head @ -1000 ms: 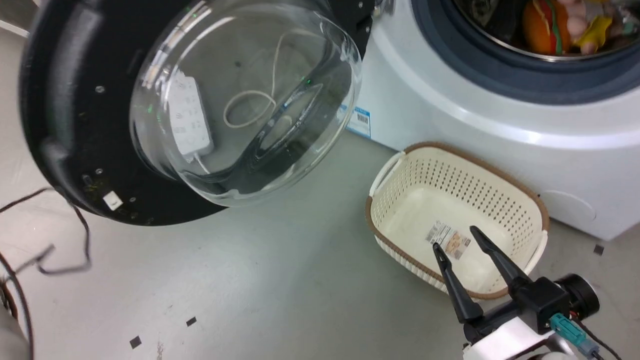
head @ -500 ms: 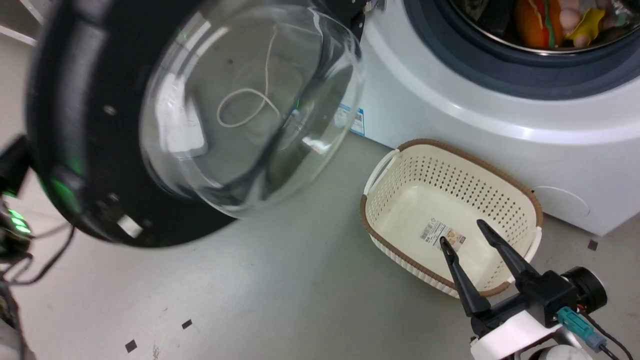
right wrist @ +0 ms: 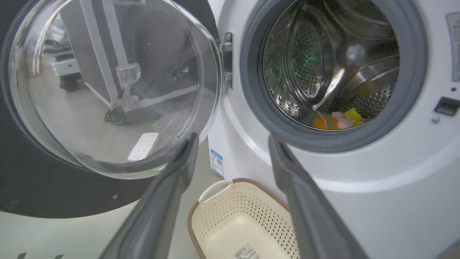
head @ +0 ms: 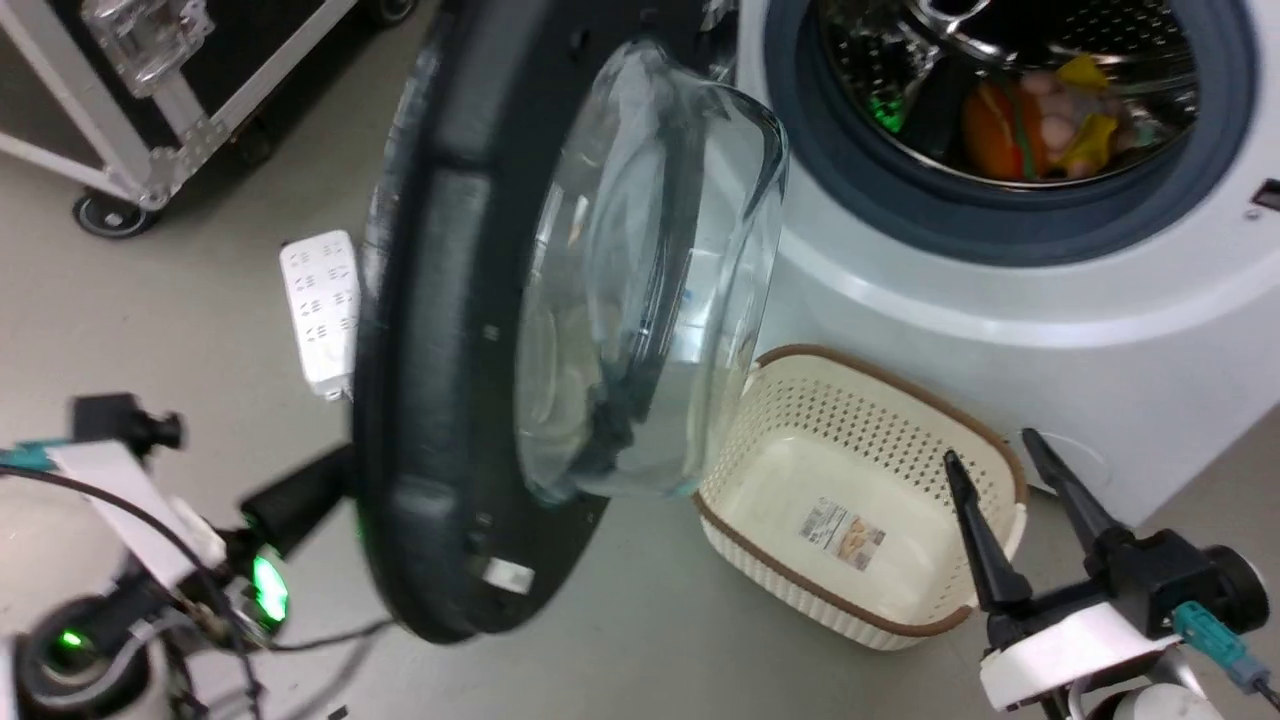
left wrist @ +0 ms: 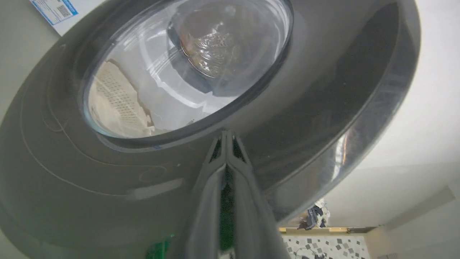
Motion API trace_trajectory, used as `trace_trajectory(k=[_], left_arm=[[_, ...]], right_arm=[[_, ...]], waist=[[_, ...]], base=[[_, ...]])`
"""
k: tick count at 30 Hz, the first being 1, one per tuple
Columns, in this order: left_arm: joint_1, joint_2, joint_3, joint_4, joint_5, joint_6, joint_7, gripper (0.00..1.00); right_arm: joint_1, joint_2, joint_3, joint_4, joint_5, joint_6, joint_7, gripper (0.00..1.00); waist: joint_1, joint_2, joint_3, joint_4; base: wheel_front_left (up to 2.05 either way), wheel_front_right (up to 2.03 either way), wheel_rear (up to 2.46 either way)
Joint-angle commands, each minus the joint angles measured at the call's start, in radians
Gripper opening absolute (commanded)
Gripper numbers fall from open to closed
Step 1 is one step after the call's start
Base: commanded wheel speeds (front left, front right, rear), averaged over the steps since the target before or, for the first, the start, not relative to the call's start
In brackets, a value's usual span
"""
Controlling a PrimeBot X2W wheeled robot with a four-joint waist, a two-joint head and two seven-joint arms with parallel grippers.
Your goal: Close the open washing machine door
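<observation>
Head view, one washing machine door [head: 450,350] ajar, one basket [head: 850,420], left pincer [left wrist: 226,135] together, right pincer [head: 990,445] apart

Washing machine door [head: 440,350], half open, stands edge-on between the left gripper [left wrist: 226,133], whose closed fingertips meet its outer face, and the washing machine [head: 900,330]. The drum mouth [head: 1010,60] is unobstructed, with toys [head: 1030,120] lying low inside. A cream laundry basket [head: 870,400] sits on the floor just before the machine, below the mouth and near the door's glass bowl [head: 650,280]. The basket separates the door from the right gripper [head: 988,444], fingers apart. A power strip [head: 322,310] and a wheeled case [head: 250,40] occupy the floor beyond the door.
</observation>
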Motion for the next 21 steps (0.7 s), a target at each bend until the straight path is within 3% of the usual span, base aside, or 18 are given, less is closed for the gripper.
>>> trace_trajectory(k=[1, 6, 13, 15, 18, 19, 20, 21], left_arm=[[0.032, -0.025, -0.028, -0.029, -0.014, 0.007, 0.004, 0.00], [0.100, -0.054, -0.126, -0.082, -0.072, 0.015, -0.036, 0.00], [0.177, -0.057, -0.318, -0.087, -0.189, -0.020, -0.178, 0.00], [0.185, -0.057, -0.405, -0.062, -0.215, -0.046, -0.268, 0.00], [0.176, -0.057, -0.454, -0.037, -0.229, -0.063, -0.325, 0.00], [0.158, -0.057, -0.497, -0.011, -0.244, -0.080, -0.377, 0.00], [0.158, -0.057, -0.497, -0.011, -0.244, -0.080, -0.377, 0.00], [0.133, -0.057, -0.532, 0.016, -0.247, -0.096, -0.427, 0.00]], right_arm=[[0.004, 0.006, -0.017, 0.001, -0.006, 0.001, -0.005, 1.00], [0.009, 0.015, -0.060, -0.002, -0.020, 0.001, -0.005, 1.00], [-0.004, 0.028, -0.108, -0.018, -0.040, 0.001, -0.005, 1.00], [-0.013, 0.038, -0.137, -0.040, -0.028, 0.001, -0.005, 1.00], [-0.018, 0.044, -0.152, -0.054, -0.029, 0.001, -0.005, 1.00], [-0.025, 0.049, -0.168, -0.067, -0.028, 0.001, -0.005, 1.00], [-0.025, 0.049, -0.168, -0.067, -0.028, 0.001, -0.005, 1.00], [-0.034, 0.052, -0.183, -0.076, -0.027, 0.001, -0.005, 1.00]], waist=[[0.0002, 0.0000, -0.019, -0.027], [0.0002, 0.0000, -0.029, -0.088], [0.0002, 0.0000, -0.004, -0.206], [0.0002, 0.0000, 0.023, -0.276], [0.0002, 0.0000, 0.043, -0.326], [0.0002, 0.0000, 0.067, -0.380], [0.0002, 0.0000, 0.067, -0.380], [0.0002, 0.0000, 0.092, -0.436]], base=[[0.00, 0.00, 0.00], [0.00, 0.00, 0.00], [0.00, 0.00, 0.00], [0.00, 0.00, 0.00], [0.00, 0.00, 0.00], [0.00, 0.00, 0.00], [0.00, 0.00, 0.00], [0.00, 0.00, 0.00]])
